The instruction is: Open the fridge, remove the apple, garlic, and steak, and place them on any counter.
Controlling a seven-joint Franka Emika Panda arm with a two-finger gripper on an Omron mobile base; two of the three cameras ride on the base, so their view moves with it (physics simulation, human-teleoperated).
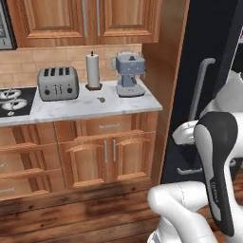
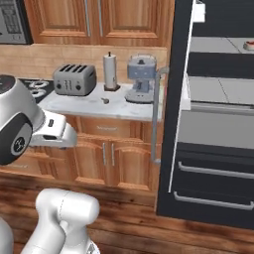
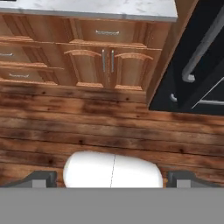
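Note:
The black fridge (image 2: 218,149) stands at the right with its left door (image 2: 179,99) swung open, and grey shelves show inside. A flat red piece with a pale rim, the steak (image 2: 249,45), lies on an upper shelf at the picture's edge. The tiny tan garlic (image 1: 100,99) (image 2: 105,100) rests on the marble counter (image 1: 71,111) in front of the paper towel roll. The apple is out of view. My gripper (image 3: 113,181) is open and holds nothing. It hangs over the wooden floor and faces the lower cabinets, left of the fridge door (image 3: 197,57).
A silver toaster (image 1: 58,83), a paper towel roll (image 1: 93,71) and a blue-grey coffee machine (image 1: 129,75) stand on the counter. A stove top (image 1: 14,100) is at its left end. The door's long grey handle (image 1: 200,90) juts out beside my arm.

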